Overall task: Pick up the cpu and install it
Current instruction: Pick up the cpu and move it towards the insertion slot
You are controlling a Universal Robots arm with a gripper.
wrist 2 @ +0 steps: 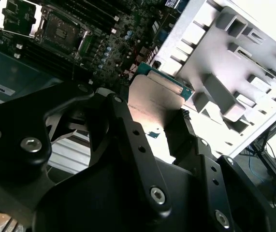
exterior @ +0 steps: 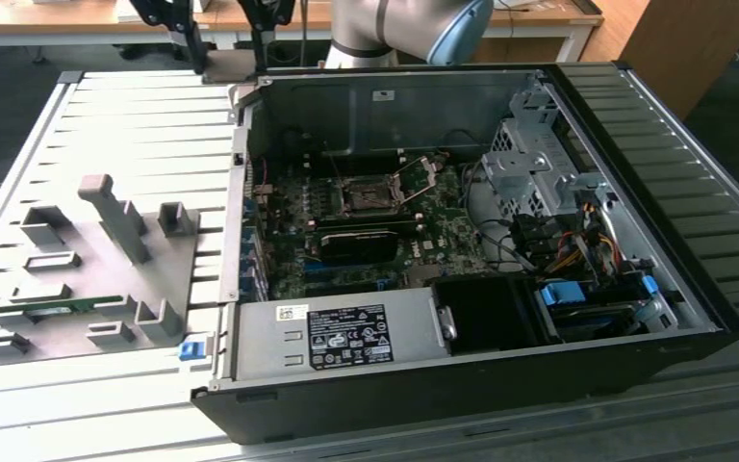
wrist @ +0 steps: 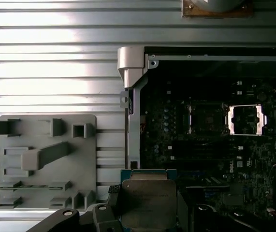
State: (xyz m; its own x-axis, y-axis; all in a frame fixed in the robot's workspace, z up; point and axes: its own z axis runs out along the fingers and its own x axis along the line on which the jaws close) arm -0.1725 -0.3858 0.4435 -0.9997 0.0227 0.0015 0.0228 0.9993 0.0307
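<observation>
Two black fingers [wrist 2: 128,130] of the gripper [wrist 2: 154,121] pinch the cpu [wrist 2: 154,96] by its sides, up in the air. Far below lies the open computer case [exterior: 472,385] with its socket [exterior: 367,196] uncovered. In the exterior view, the grey tray [exterior: 203,274] lies at nine o'clock from the case.

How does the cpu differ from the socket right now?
The cpu is a silvery-grey plate with a green edge; the socket has a dark centre in a metal frame. The cpu is clamped in the gripper, off the board; the socket sits on the motherboard, its cover open. Both are square.
</observation>
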